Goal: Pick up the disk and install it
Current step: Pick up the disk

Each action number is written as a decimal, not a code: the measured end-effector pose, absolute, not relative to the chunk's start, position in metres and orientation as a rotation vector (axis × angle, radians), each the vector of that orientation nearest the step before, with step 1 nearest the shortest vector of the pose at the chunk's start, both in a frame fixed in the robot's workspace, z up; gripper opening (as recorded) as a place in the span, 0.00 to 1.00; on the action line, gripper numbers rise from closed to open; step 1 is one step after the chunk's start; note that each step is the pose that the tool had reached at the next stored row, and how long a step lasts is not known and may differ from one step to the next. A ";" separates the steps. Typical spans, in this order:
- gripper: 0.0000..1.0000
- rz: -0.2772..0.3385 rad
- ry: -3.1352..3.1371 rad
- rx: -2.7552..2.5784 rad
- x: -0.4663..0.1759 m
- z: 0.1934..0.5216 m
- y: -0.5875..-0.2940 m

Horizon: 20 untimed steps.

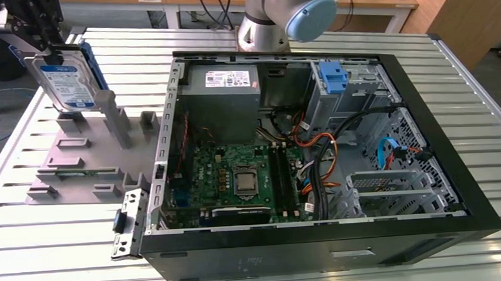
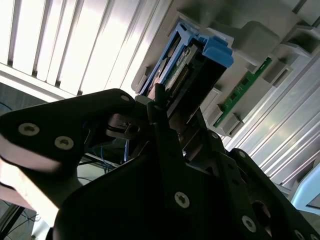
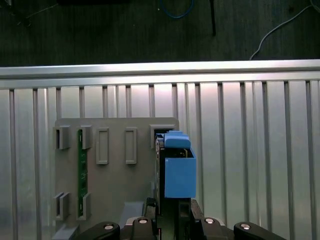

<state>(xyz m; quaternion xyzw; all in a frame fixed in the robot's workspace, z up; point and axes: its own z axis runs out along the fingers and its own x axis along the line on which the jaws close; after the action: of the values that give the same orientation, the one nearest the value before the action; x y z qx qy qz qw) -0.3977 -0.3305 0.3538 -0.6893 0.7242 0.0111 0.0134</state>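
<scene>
Tool: clamped on the disk, at its upper edge.
Disk position: upright, over the grey fixture, at the exterior view's left.
Case: open, beside the fixture on the slatted surface.

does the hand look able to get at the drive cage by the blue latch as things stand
Probably yes: the case lies open and nothing seems to cover the drive cage. The hand is shut on the disk, off to the exterior view's left.
</scene>
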 end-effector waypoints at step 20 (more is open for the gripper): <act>0.35 0.035 2.256 -2.148 -0.398 0.361 -0.330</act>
<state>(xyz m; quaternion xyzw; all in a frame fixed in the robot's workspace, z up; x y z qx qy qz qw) -0.3977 -0.3305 0.3610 -0.6893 0.7242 0.0111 0.0133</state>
